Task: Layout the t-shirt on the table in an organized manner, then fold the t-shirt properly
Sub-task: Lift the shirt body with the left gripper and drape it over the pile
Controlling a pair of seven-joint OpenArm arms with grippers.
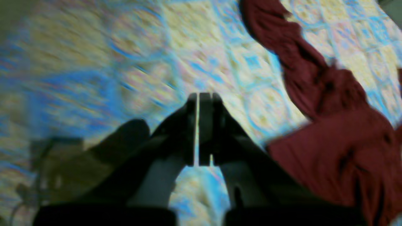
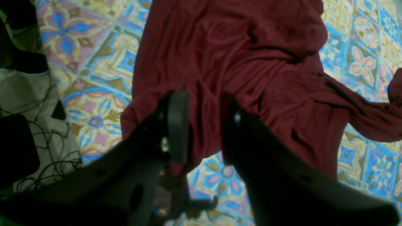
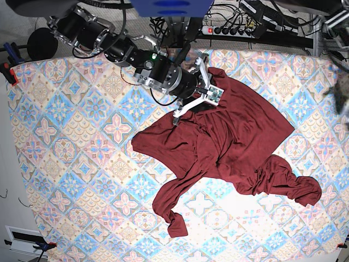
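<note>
The dark maroon t-shirt (image 3: 234, 142) lies crumpled on the patterned table (image 3: 71, 136), with one sleeve trailing toward the front (image 3: 172, 210) and another bunched at the right (image 3: 294, 185). My right gripper (image 3: 197, 107) hovers over the shirt's back-left edge. In the right wrist view its jaws (image 2: 204, 125) stand apart above the fabric (image 2: 235, 62), gripping nothing. My left gripper (image 1: 198, 97) is shut and empty over bare table (image 1: 204, 47), with the t-shirt (image 1: 333, 157) to its right. In the base view only a blur of the left arm (image 3: 342, 94) shows at the right edge.
A power strip with cables (image 3: 229, 28) runs along the table's back edge. Off the table's edge, loose wires (image 2: 40, 147) lie on a grey surface. A clamp (image 3: 6, 71) grips the back-left corner.
</note>
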